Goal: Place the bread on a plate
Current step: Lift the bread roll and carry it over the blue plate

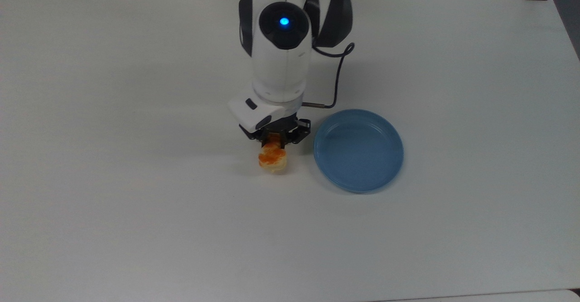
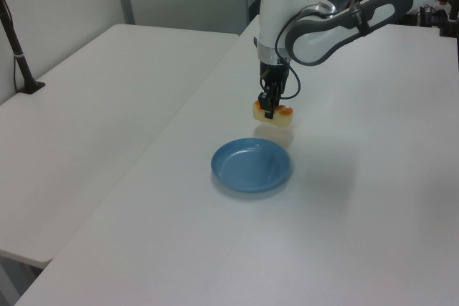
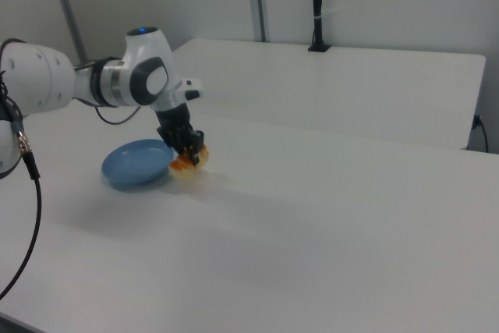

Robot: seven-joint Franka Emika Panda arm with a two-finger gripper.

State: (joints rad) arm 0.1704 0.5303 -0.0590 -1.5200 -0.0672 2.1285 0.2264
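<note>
One arm reaches straight down (wrist vertical), its gripper (image 1: 273, 142) clamping the bread (image 1: 273, 158) beside the plate (image 1: 359, 150).

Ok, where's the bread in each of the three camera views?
Top view: bread at center, just left of the plate.
Left view: bread above the plate's far rim.
Right view: bread beside the plate's right edge.
Shared landmark: the blue plate.

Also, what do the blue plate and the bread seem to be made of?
The plate looks like smooth plastic: an even light blue with a soft sheen and a moulded raised rim. The bread has a pale cream body with a glossy orange-brown top; whether it is real or a toy, I cannot tell.
</note>
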